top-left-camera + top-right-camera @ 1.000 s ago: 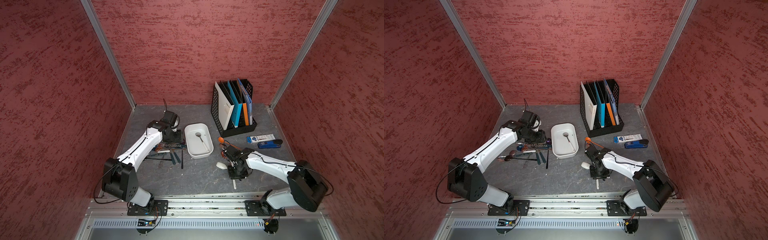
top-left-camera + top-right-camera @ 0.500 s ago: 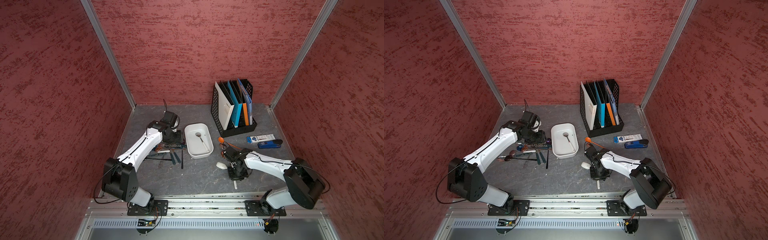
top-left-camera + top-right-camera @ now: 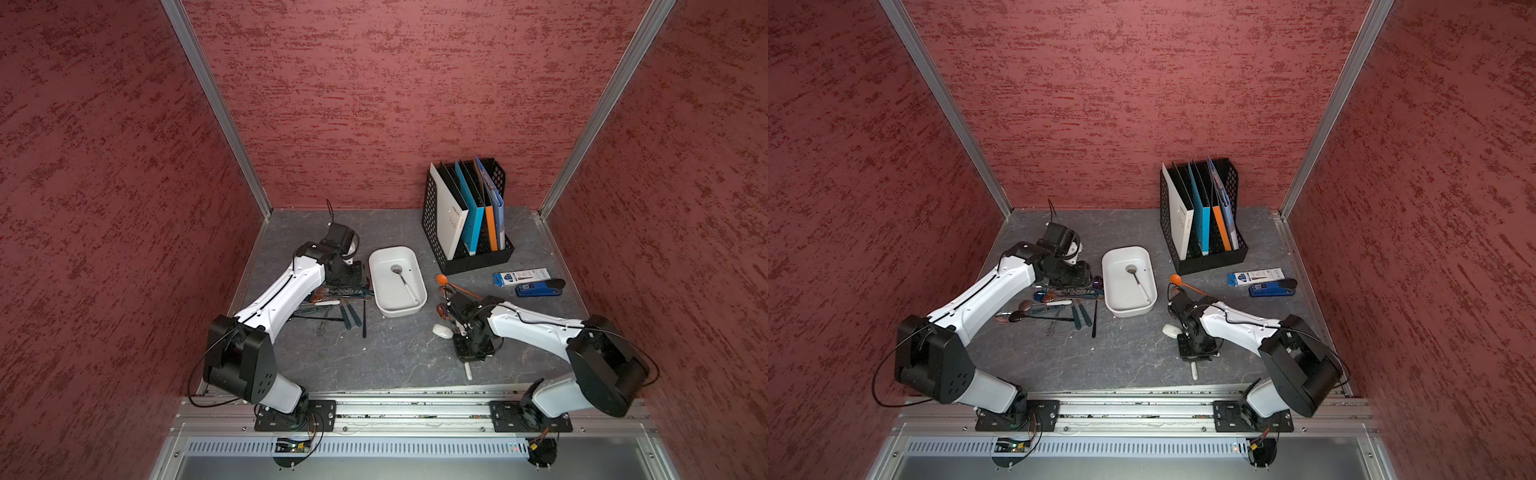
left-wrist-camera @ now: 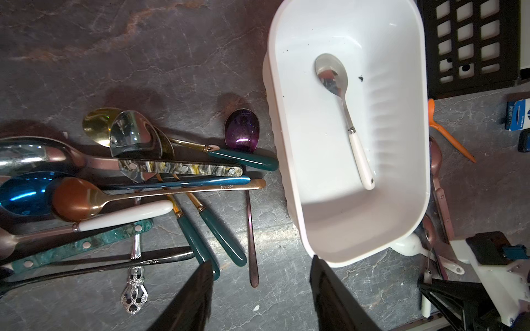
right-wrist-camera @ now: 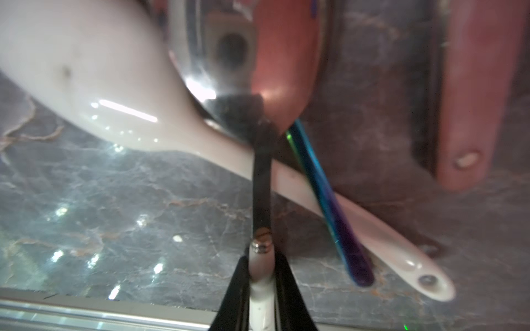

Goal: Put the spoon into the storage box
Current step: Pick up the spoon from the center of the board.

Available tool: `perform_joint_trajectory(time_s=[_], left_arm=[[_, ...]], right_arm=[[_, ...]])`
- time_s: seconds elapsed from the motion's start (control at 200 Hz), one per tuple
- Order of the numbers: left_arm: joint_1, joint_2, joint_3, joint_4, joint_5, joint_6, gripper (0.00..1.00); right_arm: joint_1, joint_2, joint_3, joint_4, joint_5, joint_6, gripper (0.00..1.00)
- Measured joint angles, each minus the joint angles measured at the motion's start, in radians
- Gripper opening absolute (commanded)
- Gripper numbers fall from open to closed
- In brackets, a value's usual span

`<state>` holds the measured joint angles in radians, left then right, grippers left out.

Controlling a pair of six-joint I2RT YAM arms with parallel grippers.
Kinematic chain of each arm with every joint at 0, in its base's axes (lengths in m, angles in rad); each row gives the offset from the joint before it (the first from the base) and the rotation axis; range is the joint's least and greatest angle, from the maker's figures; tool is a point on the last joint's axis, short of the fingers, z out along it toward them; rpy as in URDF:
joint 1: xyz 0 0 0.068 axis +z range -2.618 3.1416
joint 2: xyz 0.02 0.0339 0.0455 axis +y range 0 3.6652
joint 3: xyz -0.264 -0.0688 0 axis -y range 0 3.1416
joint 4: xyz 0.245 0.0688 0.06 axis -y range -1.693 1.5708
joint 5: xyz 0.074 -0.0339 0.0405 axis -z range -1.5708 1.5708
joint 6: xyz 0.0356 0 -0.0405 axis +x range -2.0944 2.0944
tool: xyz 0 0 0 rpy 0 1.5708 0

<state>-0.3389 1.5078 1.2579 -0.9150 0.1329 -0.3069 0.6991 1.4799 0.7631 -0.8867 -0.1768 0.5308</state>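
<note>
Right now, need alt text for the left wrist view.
A white storage box holds one silver spoon with a white handle; beside it, a pile of mixed cutlery lies on the grey table. The left tool hangs open and empty in the foreground.

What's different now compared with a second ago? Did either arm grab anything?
The right gripper closed onto the white handle of a spoon lying on the table. It has not lifted it, and that arm barely shifted. The left gripper stayed open near the spoon pile, and the box still holds its silver spoon.
</note>
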Motion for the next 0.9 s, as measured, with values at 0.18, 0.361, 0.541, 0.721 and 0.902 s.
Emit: perform_joint_trajectory(time_s=[0.18, 0.361, 0.541, 0.721, 0.902], left_arm=[[0.016, 0.0, 0.0, 0.003, 0.01, -0.003, 0.58], [0.025, 0.0, 0.0, 0.01, 0.024, -0.003, 0.58], [0.031, 0.0, -0.002, 0.016, 0.032, -0.011, 0.58], [0.039, 0.0, -0.003, 0.019, 0.044, -0.019, 0.58], [0.057, 0.0, -0.023, 0.035, 0.064, -0.031, 0.59]], right_arm=[[0.001, -0.001, 0.009, 0.009, -0.068, -0.022, 0.14], [0.001, 0.003, 0.037, 0.011, -0.119, -0.047, 0.14], [0.001, 0.05, 0.104, 0.009, -0.174, -0.078, 0.14], [0.001, 0.076, 0.146, -0.015, -0.185, -0.102, 0.14], [0.001, 0.076, 0.259, -0.086, -0.144, -0.117, 0.14]])
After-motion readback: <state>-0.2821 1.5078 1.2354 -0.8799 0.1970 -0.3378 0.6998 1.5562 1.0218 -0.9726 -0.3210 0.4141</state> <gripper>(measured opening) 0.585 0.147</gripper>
